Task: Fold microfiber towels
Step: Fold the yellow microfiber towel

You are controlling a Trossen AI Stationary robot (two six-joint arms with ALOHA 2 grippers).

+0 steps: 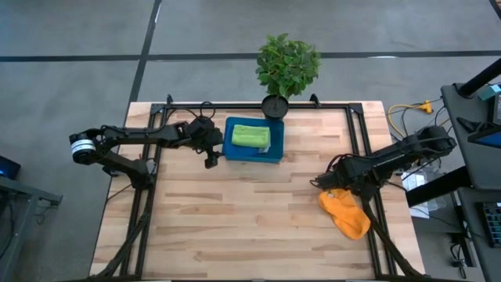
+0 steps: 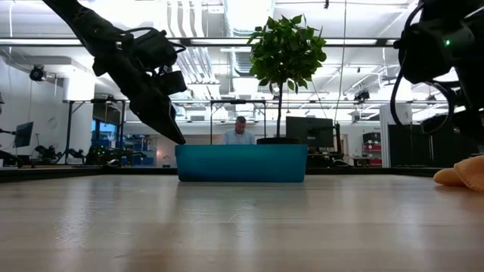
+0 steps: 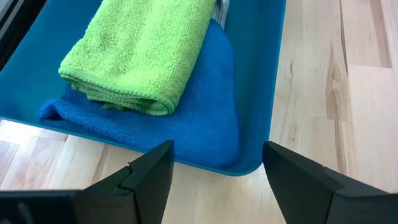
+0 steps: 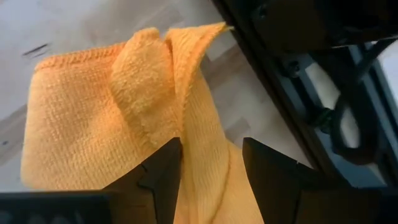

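Orange microfiber towel (image 1: 345, 213) lies rumpled near the table's right edge, partly off the wood toward the frame rail — your right gripper (image 1: 327, 182) sits at its upper end. From the right wrist you see a raised fold of the cloth running between that gripper's two fingers (image 4: 163, 176); whether they pinch it or merely straddle it cannot be told.

Your left gripper (image 1: 211, 159) hangs just off the blue tray's (image 1: 232, 153) near left corner, its fingers (image 3: 149, 174) spread apart with nothing between them. Inside the tray, the lime green towel (image 3: 144, 53) lies folded on top of the bright blue towel (image 3: 205, 118) — a sliver of grey-white cloth (image 3: 222, 11) shows at the green towel's near right corner.

The tray stands at the back of the wooden table (image 1: 235, 227), just in front of a potted plant (image 1: 286, 66). In the low view a person (image 2: 240, 131) is seated beyond the tray.
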